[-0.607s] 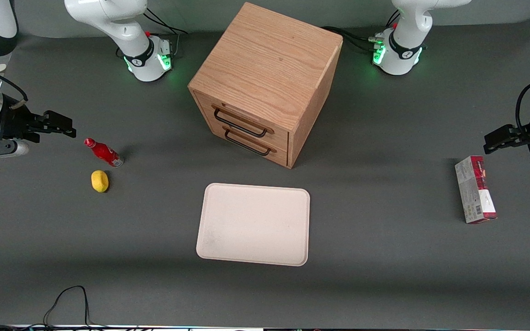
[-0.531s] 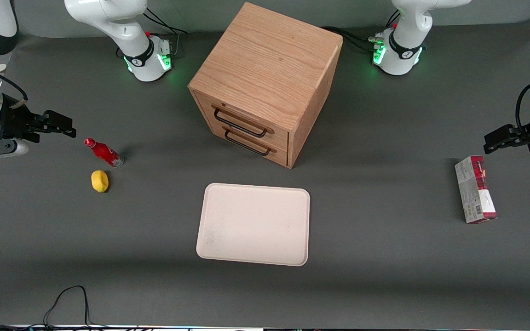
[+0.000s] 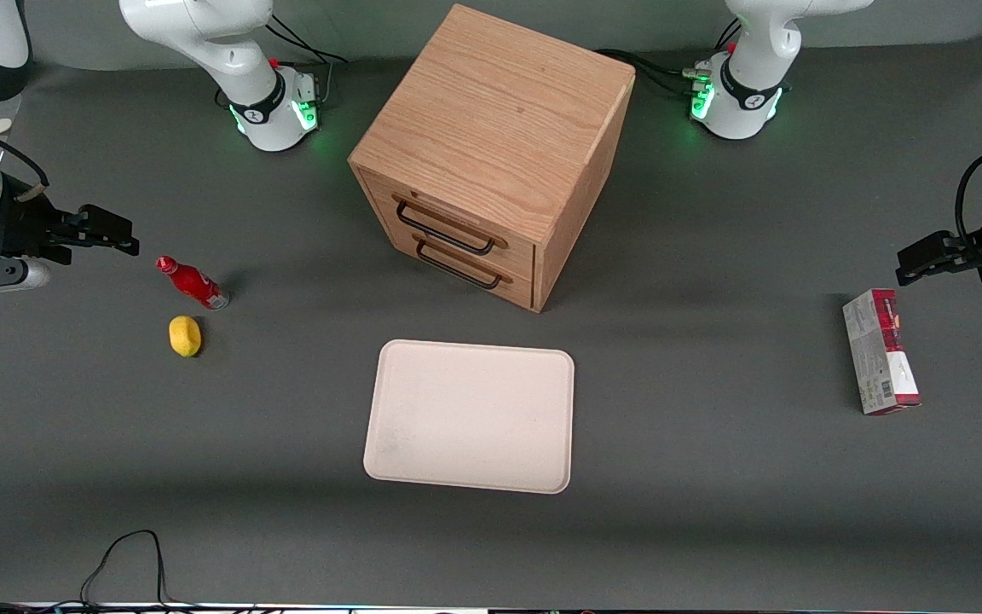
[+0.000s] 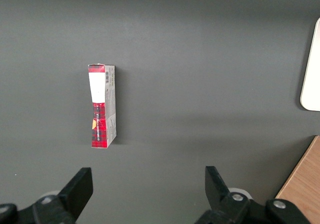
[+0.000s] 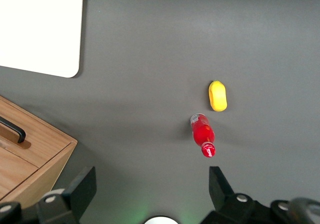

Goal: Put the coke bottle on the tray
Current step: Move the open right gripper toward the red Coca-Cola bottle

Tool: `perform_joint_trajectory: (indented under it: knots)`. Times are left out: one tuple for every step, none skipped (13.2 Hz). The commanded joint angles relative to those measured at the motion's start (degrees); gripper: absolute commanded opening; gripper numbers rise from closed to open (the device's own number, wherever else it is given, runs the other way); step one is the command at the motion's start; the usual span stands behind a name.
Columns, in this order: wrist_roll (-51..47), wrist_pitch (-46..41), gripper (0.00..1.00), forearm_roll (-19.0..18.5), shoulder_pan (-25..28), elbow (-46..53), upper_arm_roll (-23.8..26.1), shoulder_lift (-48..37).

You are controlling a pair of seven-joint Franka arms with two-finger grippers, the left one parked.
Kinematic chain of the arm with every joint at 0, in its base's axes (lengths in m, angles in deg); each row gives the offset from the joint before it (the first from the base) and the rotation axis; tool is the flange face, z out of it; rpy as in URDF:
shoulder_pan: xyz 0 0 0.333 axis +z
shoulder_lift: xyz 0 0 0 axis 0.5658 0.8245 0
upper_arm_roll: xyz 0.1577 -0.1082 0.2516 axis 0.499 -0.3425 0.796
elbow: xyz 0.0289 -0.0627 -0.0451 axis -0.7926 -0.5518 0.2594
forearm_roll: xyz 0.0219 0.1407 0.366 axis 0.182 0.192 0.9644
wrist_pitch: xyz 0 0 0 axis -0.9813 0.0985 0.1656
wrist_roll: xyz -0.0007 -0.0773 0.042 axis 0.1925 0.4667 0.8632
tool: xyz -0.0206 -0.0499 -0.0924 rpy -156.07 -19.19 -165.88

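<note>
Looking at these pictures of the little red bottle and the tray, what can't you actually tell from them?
- Coke bottle: its label script is too small to read in the front view or the right wrist view.
- Tray: cut off by the picture edge in both wrist views; whole only from the front.
- Drawer cabinet: both drawers look shut, so the contents are hidden.
- Gripper, open, apart from the bottle: its arm runs off the front view's edge.

Grainy wooden cabinet (image 3: 491,145), matt tray (image 3: 470,415)

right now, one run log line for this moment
tool: open, high above table, apart from bottle | bottle: on table by lemon | tray: bare | step: not yet grasped
</note>
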Motion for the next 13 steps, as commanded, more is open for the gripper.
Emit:
perform_joint_trajectory:
  knots:
    - [-0.30,-3.87,1.00,-0.18,-0.74,0.35,-1.43,-0.72]
    - [1.80,-4.59,1.00,-0.27,-0.48,-0.43,-3.45,-1.85]
    - [5.30,-5.03,1.00,-0.70,-0.39,-2.79,-4.60,-4.30]
    - [6.38,-4.42,1.00,-1.49,-0.39,-6.90,-5.48,-7.46]
    - [6.91,-2.76,1.00,-4.46,-0.31,-11.73,-6.19,-11.23]
    - [7.87,-0.57,1.00,-6.23,-0.30,-17.00,-6.28,-15.27]
    - [8.06,1.28,1.00,-6.42,-0.39,-20.79,-6.46,-18.36]
    - [8.15,2.17,1.00,-6.94,-0.31,-22.66,-7.68,-19.78]
    - [8.24,2.26,1.00,-7.21,-0.30,-22.94,-8.12,-19.88]
    - [8.24,2.26,1.00,-7.21,-0.30,-22.94,-8.30,-19.88]
    - [8.24,2.18,1.00,-7.30,-0.30,-22.94,-8.39,-19.88]
    - [8.24,2.26,1.00,-7.30,-0.30,-22.94,-8.39,-19.88]
    - [8.24,2.35,1.00,-7.30,-0.30,-23.20,-8.39,-19.80]
